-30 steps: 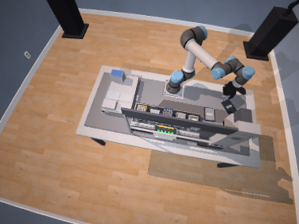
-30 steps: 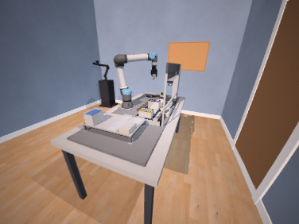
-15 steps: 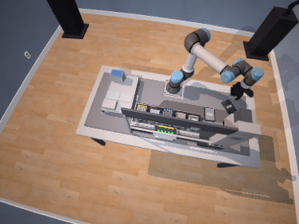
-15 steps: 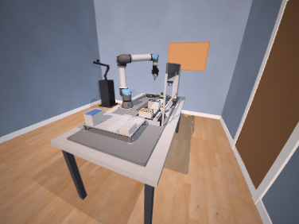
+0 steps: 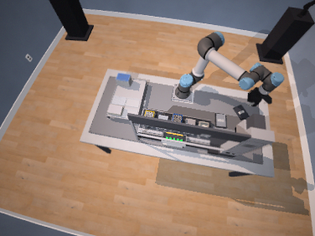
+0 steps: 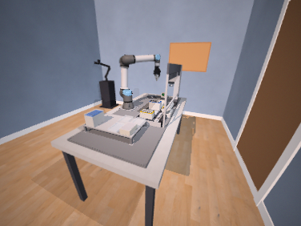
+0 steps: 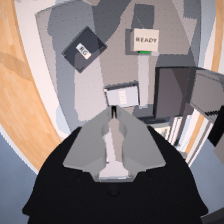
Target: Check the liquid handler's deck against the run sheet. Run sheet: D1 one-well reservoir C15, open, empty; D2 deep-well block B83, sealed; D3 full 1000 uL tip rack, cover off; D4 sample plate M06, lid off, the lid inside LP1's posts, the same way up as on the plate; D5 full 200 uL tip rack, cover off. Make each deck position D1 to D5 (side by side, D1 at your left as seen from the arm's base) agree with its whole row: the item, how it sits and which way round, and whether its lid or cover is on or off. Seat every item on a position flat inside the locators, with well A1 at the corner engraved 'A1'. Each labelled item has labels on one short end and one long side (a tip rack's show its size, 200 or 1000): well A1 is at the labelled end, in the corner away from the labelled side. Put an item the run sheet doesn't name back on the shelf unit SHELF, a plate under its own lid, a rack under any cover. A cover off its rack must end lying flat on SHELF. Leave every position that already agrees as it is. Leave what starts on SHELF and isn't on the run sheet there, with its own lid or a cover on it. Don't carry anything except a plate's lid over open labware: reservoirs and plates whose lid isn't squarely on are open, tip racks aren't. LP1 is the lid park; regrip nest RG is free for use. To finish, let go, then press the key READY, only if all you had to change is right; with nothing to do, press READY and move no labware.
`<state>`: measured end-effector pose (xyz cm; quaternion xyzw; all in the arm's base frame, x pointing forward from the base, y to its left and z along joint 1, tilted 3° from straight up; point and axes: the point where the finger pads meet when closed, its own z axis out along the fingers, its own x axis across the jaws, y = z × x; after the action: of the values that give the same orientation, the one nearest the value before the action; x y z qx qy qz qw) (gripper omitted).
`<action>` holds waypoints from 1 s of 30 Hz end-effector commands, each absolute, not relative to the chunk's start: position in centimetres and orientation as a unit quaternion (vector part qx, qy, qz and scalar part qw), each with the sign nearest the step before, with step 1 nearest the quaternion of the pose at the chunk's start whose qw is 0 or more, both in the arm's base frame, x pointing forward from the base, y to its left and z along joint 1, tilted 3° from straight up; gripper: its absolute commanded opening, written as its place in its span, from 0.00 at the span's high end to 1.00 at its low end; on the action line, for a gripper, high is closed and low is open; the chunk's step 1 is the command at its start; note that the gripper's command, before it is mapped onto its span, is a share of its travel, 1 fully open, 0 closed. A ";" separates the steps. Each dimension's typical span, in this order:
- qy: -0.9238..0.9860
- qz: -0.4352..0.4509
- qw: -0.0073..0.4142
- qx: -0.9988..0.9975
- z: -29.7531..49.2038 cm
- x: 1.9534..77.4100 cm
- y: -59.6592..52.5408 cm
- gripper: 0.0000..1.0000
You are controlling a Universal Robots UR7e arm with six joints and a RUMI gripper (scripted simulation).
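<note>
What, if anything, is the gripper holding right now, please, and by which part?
Nothing: the black two-jaw gripper is shut on nothing, its jaws together, high above the grey table.

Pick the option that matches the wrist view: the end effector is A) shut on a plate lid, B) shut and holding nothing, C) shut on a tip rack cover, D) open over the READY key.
B: the end effector has its fingers together with nothing between them, short of the READY key.
</note>
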<state>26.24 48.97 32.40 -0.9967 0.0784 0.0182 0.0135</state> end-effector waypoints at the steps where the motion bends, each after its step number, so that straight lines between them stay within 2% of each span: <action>1: 0.079 0.016 0.016 -0.997 32.8 26.2 49.1 1.00; 16: 0.079 0.016 0.015 -0.997 32.4 33.9 48.5 1.00; 30: 0.078 0.017 0.014 -0.997 31.8 35.5 48.3 1.00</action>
<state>35.58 48.34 32.08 -0.9965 0.0801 0.0179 0.0137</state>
